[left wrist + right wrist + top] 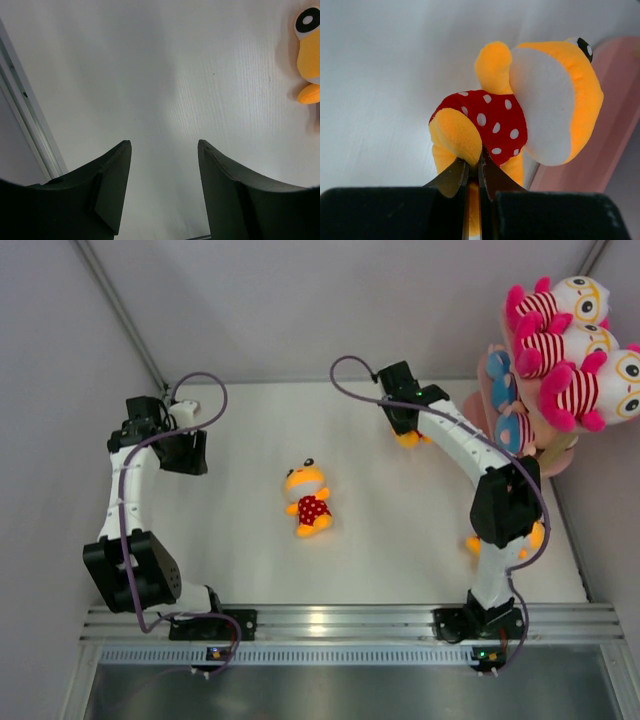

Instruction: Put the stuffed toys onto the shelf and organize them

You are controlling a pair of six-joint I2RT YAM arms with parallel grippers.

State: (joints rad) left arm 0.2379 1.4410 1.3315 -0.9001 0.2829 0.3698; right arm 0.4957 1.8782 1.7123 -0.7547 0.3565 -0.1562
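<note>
My right tool (479,167) pinches a soft, seemingly light orange plush doll in red polka-dots (487,117) near one leg — left tool (164,152) gapes empty.

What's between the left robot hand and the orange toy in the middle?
Just bare white table separates the left gripper and orange plush toy, in the top view.

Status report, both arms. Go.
Left gripper open, empty. Right gripper shut on orange toy, beside shelf. Second orange toy lying loose, centre. Nothing between held toy and shelf.
</note>
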